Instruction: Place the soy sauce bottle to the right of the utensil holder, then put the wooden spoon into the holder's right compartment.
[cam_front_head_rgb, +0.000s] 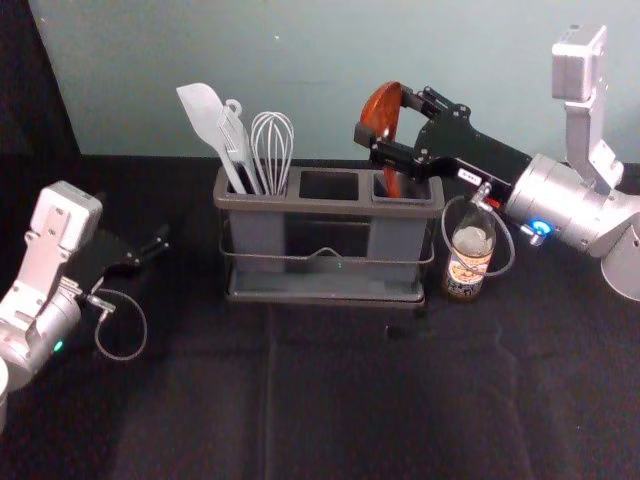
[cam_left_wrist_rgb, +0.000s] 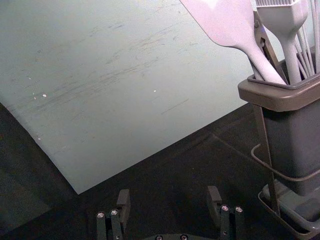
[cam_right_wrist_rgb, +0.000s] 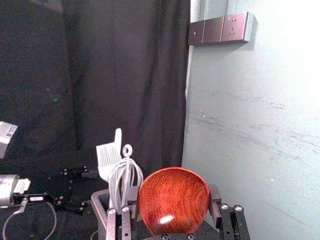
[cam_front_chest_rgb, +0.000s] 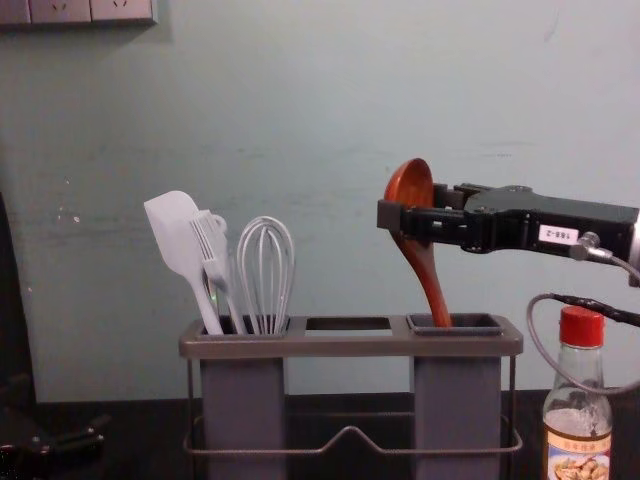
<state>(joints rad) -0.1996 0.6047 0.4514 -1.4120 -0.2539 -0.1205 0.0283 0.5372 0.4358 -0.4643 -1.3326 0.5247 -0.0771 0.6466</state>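
My right gripper (cam_front_head_rgb: 384, 114) is closed around the bowl of the wooden spoon (cam_front_head_rgb: 382, 106), above the utensil holder's right compartment. In the chest view the spoon (cam_front_chest_rgb: 424, 262) leans slightly, its handle's lower end inside that compartment of the utensil holder (cam_front_chest_rgb: 350, 345). In the right wrist view the bowl (cam_right_wrist_rgb: 173, 202) sits between the fingers of the right gripper (cam_right_wrist_rgb: 173, 196). The soy sauce bottle (cam_front_head_rgb: 470, 252) stands upright just right of the holder, red-capped, partly behind a cable. Left of the holder is my left gripper (cam_front_head_rgb: 160, 243); in its wrist view, the left gripper (cam_left_wrist_rgb: 169, 198) is open and empty.
A spatula (cam_front_head_rgb: 204, 115), a brush (cam_front_head_rgb: 236, 140) and a whisk (cam_front_head_rgb: 272, 150) stand in the holder's left compartment. A wall (cam_front_head_rgb: 320, 50) rises close behind the holder. Black cloth (cam_front_head_rgb: 330, 400) covers the table in front.
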